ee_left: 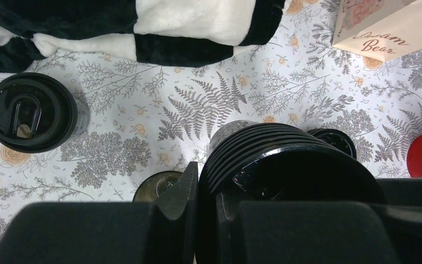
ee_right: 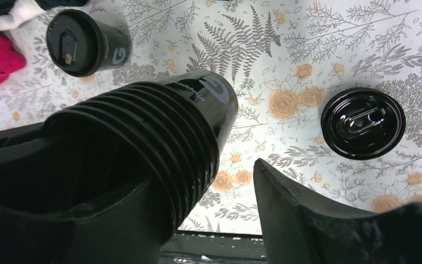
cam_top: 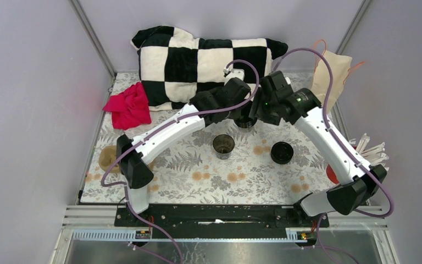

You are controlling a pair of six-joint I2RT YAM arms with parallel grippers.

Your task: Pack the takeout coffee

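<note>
Stage: early; no cup looks packed yet.
Left gripper (ee_left: 195, 184): pressed together on the rim end of a stack of nested black cups (ee_right: 159, 126), held above the middle of the table (cam_top: 198, 184).
Right gripper (ee_right: 220, 181): spread around the ribbed side of the same stack. One finger lies against it and the other stands apart, with table showing between.
Lidded black cup (ee_left: 30, 113): standing on the table left of the stack, near the checkered blanket (cam_top: 198, 60).
Open cup (cam_top: 223, 146): standing without lid on the near side of the stack, brownish inside.
Second black sip lid (ee_right: 362, 124): right of the open cup, on the table; cannot tell whether a cup is under it.
Paper bag (cam_top: 332, 69): far right corner, well apart from all cups.
Brown round thing (cam_top: 108, 157): at the left edge, perhaps a carrier; too small to tell more.
Left to do, as judged: put the stack aside, close what is open, then bring the lidded cups to their packing place.
</note>
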